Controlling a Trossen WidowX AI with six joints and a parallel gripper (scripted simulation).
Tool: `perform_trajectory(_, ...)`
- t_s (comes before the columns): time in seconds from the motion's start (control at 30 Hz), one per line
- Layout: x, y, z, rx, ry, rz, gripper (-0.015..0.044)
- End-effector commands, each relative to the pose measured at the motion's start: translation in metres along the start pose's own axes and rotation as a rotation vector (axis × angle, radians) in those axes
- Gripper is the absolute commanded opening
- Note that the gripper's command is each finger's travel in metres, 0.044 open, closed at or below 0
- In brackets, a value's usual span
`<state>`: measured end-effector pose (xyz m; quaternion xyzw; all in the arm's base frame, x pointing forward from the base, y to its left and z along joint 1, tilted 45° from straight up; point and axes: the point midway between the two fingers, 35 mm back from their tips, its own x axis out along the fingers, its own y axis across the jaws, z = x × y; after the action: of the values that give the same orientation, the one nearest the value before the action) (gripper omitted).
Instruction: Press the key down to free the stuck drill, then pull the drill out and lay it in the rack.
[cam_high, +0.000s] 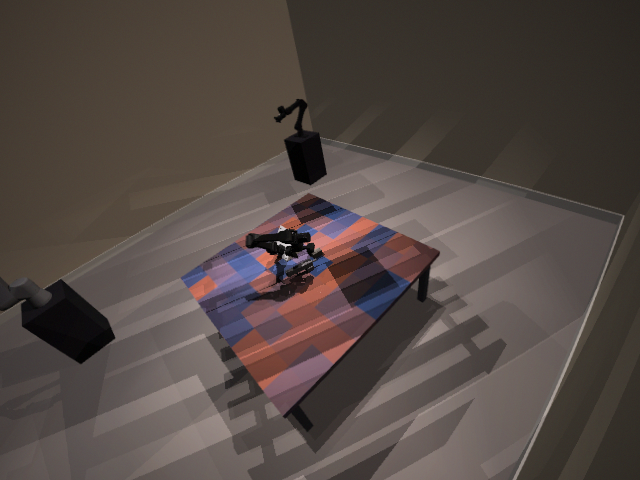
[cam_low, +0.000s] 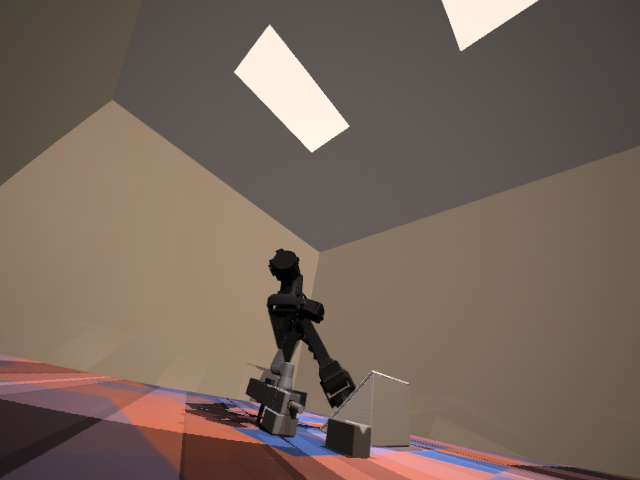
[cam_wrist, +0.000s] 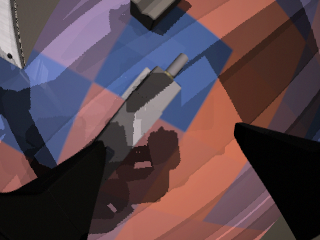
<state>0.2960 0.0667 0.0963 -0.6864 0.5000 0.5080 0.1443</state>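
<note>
The grey socket block (cam_high: 299, 267) (cam_low: 269, 393) (cam_wrist: 145, 114) is raised on a grey support (cam_low: 279, 422). The drill (cam_low: 296, 407) (cam_wrist: 177, 65) shows as a short grey rod with a yellowish ring, sticking out of the block's end. A small dark piece (cam_low: 269, 381) on top of the block looks like the key; how deep it sits cannot be told. The rack (cam_high: 317, 253) (cam_low: 347, 437) (cam_wrist: 152, 12) is a low grey block with a notched top, beyond the drill's end, and is empty. My gripper (cam_wrist: 171, 138) is open and empty above the socket block, its fingers wide apart.
A pale wedge-shaped panel (cam_low: 390, 413) (cam_wrist: 9, 32) stands beside my arm's base and near the rack. The patchwork table (cam_high: 310, 372) has my arm's shadow across it. Two other arms stand on dark pedestals (cam_high: 306, 159) (cam_high: 67, 322) off the table.
</note>
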Motion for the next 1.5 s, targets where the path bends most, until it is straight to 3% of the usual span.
perform_trajectory(0.0,0.05,-0.031,0.033,0.5,0.107,0.061,0.044)
perform_trajectory(0.33,0.086,-0.044,0.057,0.845,0.195,0.061,0.044)
perform_trajectory(1.47,0.099,-0.04,0.053,0.851,0.196,0.06,0.044)
